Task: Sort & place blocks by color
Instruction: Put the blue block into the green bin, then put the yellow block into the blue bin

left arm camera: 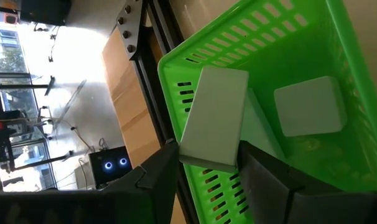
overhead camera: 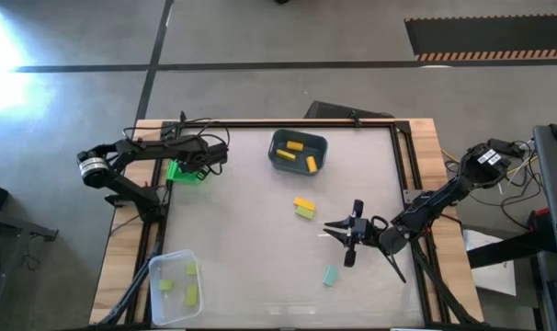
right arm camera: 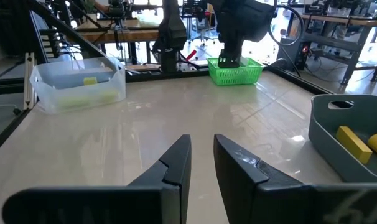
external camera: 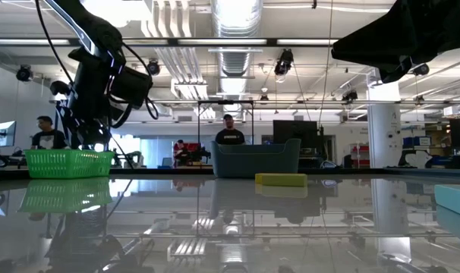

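My left gripper (overhead camera: 194, 167) hangs over the bright green bin (overhead camera: 187, 172) at the table's far left, shut on a pale block (left arm camera: 213, 118). A second pale block (left arm camera: 310, 106) lies on the bin's floor. My right gripper (overhead camera: 332, 230) hovers near the table's right-middle, its fingers (right arm camera: 202, 149) nearly together and holding nothing. A yellow block (overhead camera: 303, 202) and a lime block (overhead camera: 304, 212) lie side by side on the table. A teal block (overhead camera: 330, 275) lies nearer the near edge. My left gripper pinches the pale block between its two fingers (left arm camera: 157, 180), by the block's end (left arm camera: 207, 158) nearest the gripper. The fingers come from above and point down into the green bin. The block is lifted clear above the bin floor, and its long side runs along the fingers.
A grey bin (overhead camera: 298, 152) with yellow blocks stands at the table's far middle. A clear bin (overhead camera: 176, 287) with lime-green blocks sits at the near left corner. Black frame rails (overhead camera: 403, 175) border the table. People sit in the room beyond the table (external camera: 230, 136).
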Controlling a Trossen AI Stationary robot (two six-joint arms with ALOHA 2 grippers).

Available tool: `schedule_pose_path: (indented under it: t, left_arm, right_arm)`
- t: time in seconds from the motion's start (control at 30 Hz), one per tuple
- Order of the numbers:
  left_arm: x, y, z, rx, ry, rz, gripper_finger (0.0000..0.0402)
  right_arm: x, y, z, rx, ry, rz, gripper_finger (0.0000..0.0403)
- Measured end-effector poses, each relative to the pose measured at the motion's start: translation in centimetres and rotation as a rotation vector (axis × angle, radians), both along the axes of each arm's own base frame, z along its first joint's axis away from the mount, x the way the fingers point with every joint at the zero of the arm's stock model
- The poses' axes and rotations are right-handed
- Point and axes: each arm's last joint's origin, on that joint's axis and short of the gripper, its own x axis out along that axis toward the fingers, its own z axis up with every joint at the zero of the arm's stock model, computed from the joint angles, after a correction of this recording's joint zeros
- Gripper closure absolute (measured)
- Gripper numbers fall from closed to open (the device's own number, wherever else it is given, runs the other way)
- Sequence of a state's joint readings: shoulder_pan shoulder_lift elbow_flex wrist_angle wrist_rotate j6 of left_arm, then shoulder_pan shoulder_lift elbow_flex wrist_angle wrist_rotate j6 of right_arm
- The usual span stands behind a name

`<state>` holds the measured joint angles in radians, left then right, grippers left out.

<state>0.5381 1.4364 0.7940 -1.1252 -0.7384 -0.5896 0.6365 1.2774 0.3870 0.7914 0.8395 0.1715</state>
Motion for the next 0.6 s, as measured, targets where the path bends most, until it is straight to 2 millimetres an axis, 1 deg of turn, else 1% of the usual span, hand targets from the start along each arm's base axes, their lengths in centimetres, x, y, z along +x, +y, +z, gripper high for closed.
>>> schedule_pose_path:
  t: [0.1,0.37,0.5,0.6]
  left_arm:
    - [0.0,0.0,0.0,0.000,0.000,0.000,0.0249]
    - [0.0,-0.1,0.2,-0.008,0.005,-0.020,0.0185]
    - [0.2,-0.6,1.4,-0.008,-0.004,-0.049,0.0176]
    - [0.8,-1.6,2.6,-0.002,-0.069,-0.102,0.0176]
  right_arm:
    - [0.0,0.0,0.0,0.000,0.000,0.000,0.0344]
    - [0.0,0.0,0.0,0.000,0.000,0.000,0.0344]
    - [0.0,0.0,0.0,0.013,-0.003,-0.002,0.0344]
    - [0.0,0.0,0.0,0.022,-0.004,-0.003,0.0344]
